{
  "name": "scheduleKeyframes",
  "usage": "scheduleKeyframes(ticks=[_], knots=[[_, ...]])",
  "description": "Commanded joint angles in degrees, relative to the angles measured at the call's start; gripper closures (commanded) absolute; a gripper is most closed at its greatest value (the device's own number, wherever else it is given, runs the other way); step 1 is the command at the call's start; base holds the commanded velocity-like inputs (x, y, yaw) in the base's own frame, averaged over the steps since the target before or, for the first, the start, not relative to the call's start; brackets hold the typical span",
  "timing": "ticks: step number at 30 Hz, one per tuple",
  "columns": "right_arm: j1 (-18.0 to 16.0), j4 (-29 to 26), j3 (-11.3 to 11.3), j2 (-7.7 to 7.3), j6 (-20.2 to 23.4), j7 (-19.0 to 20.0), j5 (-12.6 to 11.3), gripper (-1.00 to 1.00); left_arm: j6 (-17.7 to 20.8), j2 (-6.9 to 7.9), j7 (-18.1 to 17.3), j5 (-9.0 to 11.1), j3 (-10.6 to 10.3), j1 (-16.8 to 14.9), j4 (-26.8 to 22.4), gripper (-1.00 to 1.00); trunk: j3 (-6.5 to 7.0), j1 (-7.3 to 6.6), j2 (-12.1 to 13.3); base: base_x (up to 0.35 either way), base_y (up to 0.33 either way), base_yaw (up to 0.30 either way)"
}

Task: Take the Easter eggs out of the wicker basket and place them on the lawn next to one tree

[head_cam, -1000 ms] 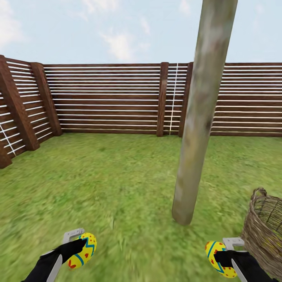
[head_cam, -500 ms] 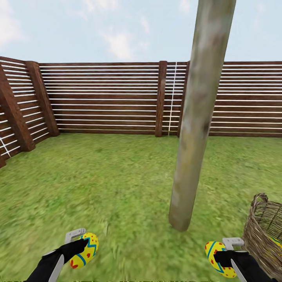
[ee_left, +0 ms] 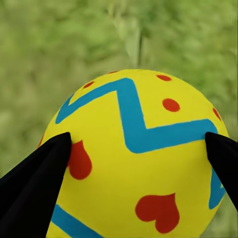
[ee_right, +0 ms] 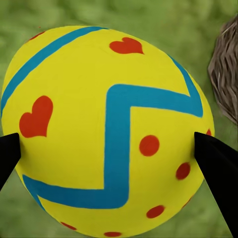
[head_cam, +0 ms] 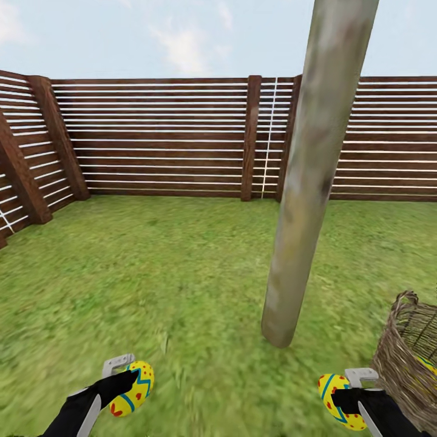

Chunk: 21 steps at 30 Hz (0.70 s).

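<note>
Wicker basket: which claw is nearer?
Right. The right claw, holding an egg, is right beside the wicker basket; the left claw is far across the lawn.

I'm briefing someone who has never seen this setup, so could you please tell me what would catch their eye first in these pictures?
Most striking are the two yellow eggs with blue zigzags: one clamped in the left pincer at the head view's lower left, one in the right pincer at its lower right. Between them a pale tree trunk rises from the lawn, with the wicker basket just right of the right pincer.
</note>
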Motion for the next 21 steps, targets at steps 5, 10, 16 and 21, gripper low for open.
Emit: scheduleKeyframes(ticks=[5, 10, 16, 21], knots=[[0.0, -0.1, 0.1, -0.07, 0.3, -0.1, -0.4, 1.00, 0.5, -0.03, -0.3, 0.3, 0.2, 0.0, -0.1, 1.00, -1.17, 0.11, -0.1, 0.000, 0.000, 0.000], [0.0, -0.1, 0.2, -0.07, 0.3, -0.1, -0.4, 1.00, 0.5, -0.03, -0.3, 0.3, 0.2, 0.0, -0.1, 1.00, -2.28, 0.24, -0.2, 0.000, 0.000, 0.000], [0.0, -0.1, 0.2, -0.07, 0.4, -0.2, -0.5, 1.00, 0.5, -0.03, -0.3, 0.3, 0.2, 0.0, -0.1, 1.00, -3.61, 0.40, -0.2, 0.000, 0.000, 0.000], [0.0, -0.1, 0.2, -0.07, 0.5, -0.2, -0.6, 1.00, 0.5, -0.12, -0.3, 0.3, 0.2, 0.0, -0.1, 1.00, -4.71, 0.53, -0.3, 0.000, 0.000, 0.000]])
